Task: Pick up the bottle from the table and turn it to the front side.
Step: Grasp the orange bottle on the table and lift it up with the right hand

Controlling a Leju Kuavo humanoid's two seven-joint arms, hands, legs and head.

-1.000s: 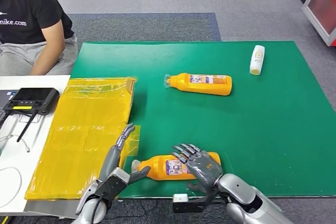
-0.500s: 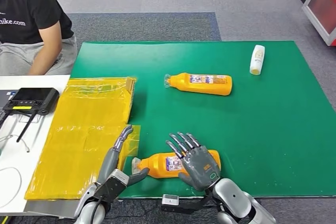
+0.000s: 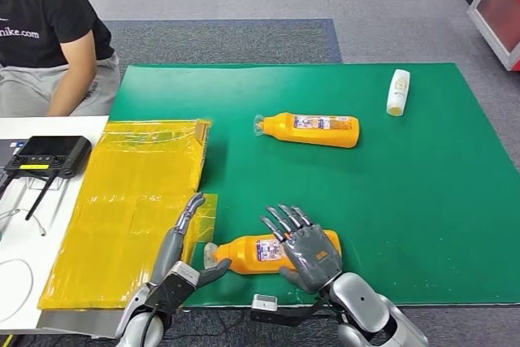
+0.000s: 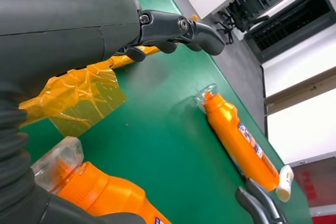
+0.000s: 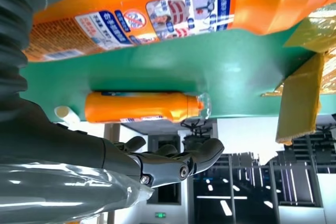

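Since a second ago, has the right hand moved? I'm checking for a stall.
Yes. The right hand has risen over the near bottle, its fingers still spread.

Right hand (image 3: 309, 247): shifted up over near orange bottle (image 3: 254, 254) (fingers spread above its label); bottle rolled slightly.

Open green mat (image 3: 398, 201) btwn the two orange bottles; yellow bags (image 3: 135, 193) crowd left.

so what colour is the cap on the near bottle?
Clear, see-through plastic over an orange neck; the near bottle shows its cap best in the left wrist view.
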